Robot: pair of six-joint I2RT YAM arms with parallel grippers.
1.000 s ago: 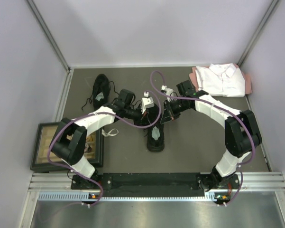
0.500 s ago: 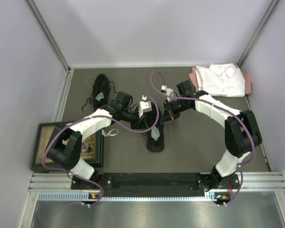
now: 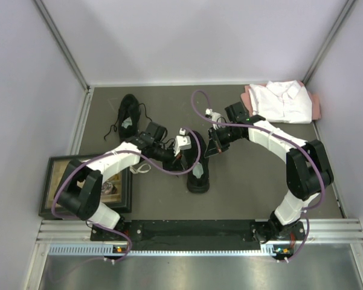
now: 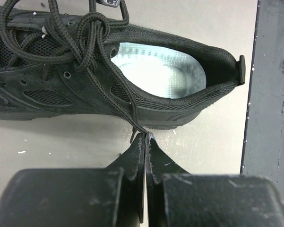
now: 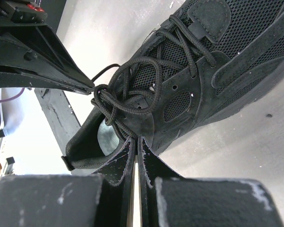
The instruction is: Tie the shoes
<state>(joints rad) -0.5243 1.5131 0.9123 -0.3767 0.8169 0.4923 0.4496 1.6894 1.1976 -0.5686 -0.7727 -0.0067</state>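
Shoe mid table, L gripper & R gripper each clamped on its lace, walls well apart.

The left arm and right arm had white shells over black joints, each trailing a purple cable. The left gripper and right gripper were scuffed black wedges.

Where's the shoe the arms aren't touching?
In the top view, the untouched shoe lies at the far left, just beyond the left arm.
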